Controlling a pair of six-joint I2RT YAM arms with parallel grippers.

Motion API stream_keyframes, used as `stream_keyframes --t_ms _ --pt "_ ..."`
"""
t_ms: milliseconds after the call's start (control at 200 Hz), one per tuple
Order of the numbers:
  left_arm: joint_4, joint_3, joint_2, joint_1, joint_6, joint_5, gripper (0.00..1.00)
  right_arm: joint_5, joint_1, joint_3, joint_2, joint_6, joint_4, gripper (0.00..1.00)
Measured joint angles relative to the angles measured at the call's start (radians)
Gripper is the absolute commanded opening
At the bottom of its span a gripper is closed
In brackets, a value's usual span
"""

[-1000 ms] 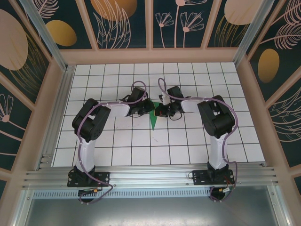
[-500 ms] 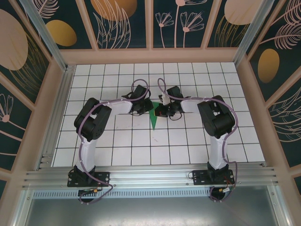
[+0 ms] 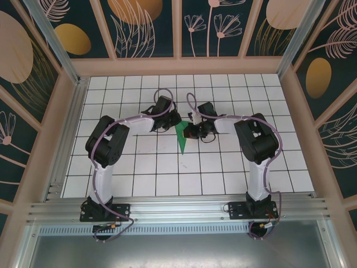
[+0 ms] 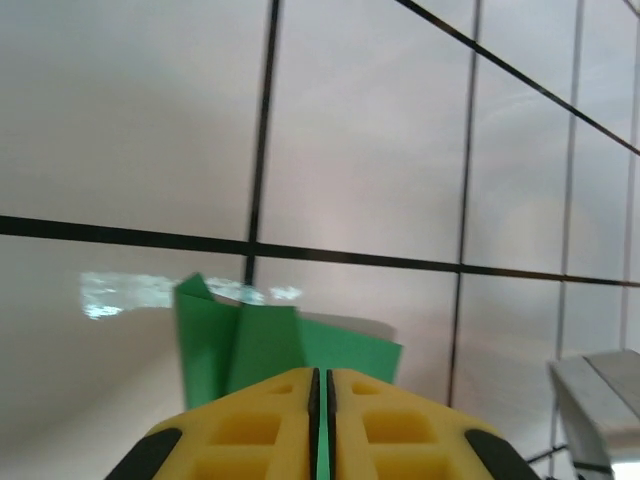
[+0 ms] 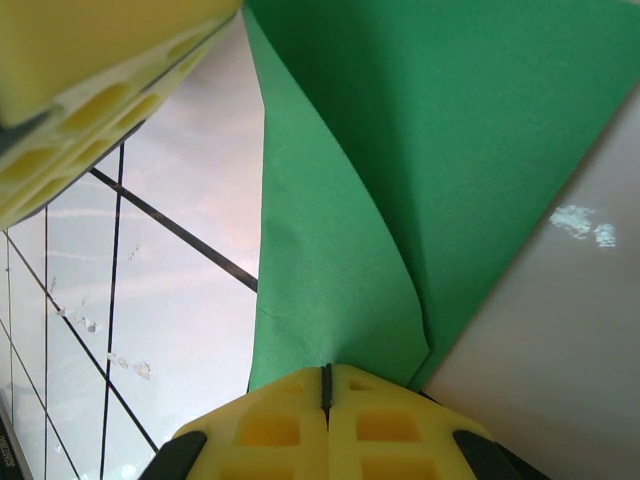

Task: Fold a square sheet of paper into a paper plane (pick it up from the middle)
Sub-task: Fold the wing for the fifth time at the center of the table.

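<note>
From above, the green paper plane (image 3: pixel 181 139) points toward the arm bases over the tiled counter (image 3: pixel 139 167), between the left gripper (image 3: pixel 173 124) and right gripper (image 3: pixel 188 132); the left wrist view shows the left gripper's yellow fingers (image 4: pixel 260 425) slightly apart over it, and the right wrist view shows the right gripper (image 5: pixel 325 395) clamping its fold.

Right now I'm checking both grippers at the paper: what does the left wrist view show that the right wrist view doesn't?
Left wrist: the left tool slightly open, not gripping, small flaps of the paper beyond. Right wrist: the right tool at a broad fold, another yellow pad upper left. Both: green paper, tiled table.
</note>
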Motion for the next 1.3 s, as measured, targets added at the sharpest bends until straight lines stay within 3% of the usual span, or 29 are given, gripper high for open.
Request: stream_keyframes --t_ms 290,530,1301 --pt "0.084 -0.017 0.005 -0.002 -0.001 0.076 0.14 0.0 0.0 0.0 0.0 0.0 0.0 0.0" --pt "0.077 -0.012 0.068 -0.001 0.004 0.074 0.14 0.0 0.0 0.0 0.0 0.0 0.0 0.0" --pt "-0.032 0.059 0.089 0.01 0.023 -0.117 0.18 0.001 0.0 -0.018 -0.006 0.0 0.026 0.0"
